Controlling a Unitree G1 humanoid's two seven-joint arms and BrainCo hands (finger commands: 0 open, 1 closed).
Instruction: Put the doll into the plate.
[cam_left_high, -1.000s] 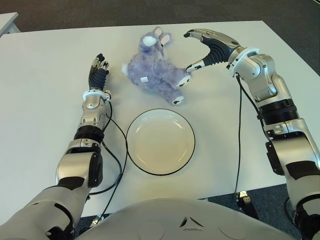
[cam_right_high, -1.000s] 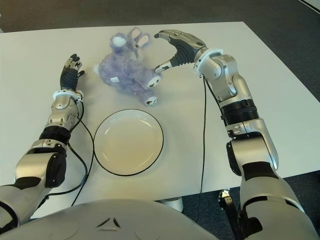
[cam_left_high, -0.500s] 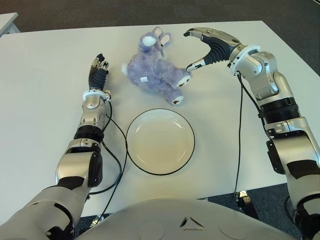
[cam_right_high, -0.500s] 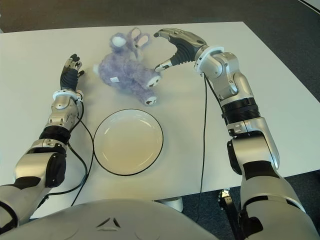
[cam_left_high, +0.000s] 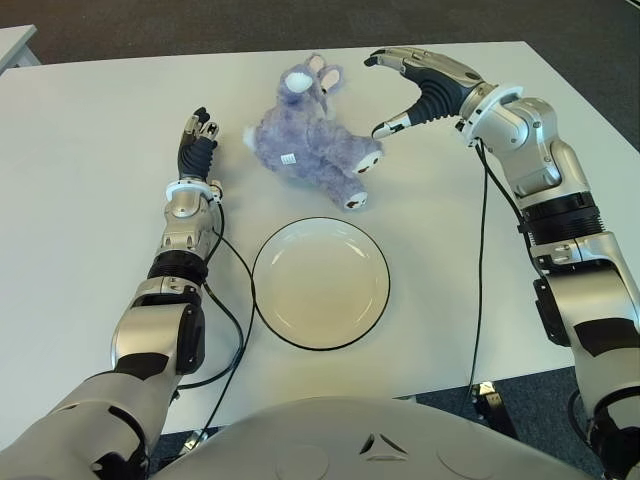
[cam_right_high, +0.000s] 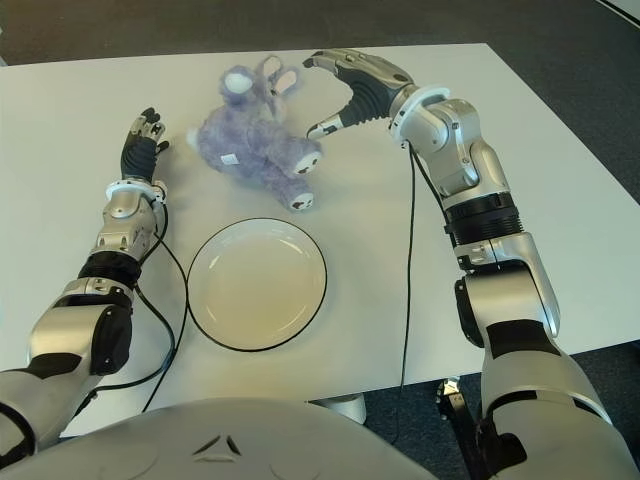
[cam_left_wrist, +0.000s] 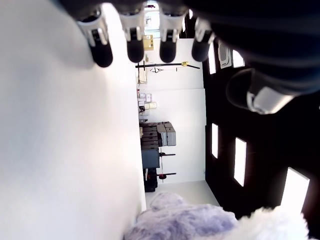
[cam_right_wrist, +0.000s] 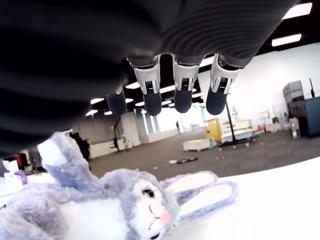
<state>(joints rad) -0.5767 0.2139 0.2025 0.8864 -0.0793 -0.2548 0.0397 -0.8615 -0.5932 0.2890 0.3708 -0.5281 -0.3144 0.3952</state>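
The doll (cam_left_high: 310, 145), a purple plush bunny with white ears and feet, lies on its side on the white table (cam_left_high: 80, 220), just behind the plate (cam_left_high: 275, 320). The plate is white with a dark rim and holds nothing. My right hand (cam_left_high: 376, 96) hovers open at the doll's right side, fingers reaching out to the right of its ears and thumb just clear of the foot. The right wrist view shows the fingers (cam_right_wrist: 182, 85) spread above the doll (cam_right_wrist: 100, 210). My left hand (cam_left_high: 197, 133) shows to the left of the doll, fingers (cam_left_wrist: 135, 37) straight and holding nothing.
Black cables (cam_left_high: 232, 300) run along both forearms, the left one curving close to the plate's left rim. The table's front edge (cam_left_high: 440, 385) lies just past the plate, and dark carpet (cam_left_high: 150, 25) lies beyond the far edge.
My right hand has lifted slightly up and away; its thumb tip, which was against the doll's foot, now stands apart from it. Doll, plate and left hand have not moved.
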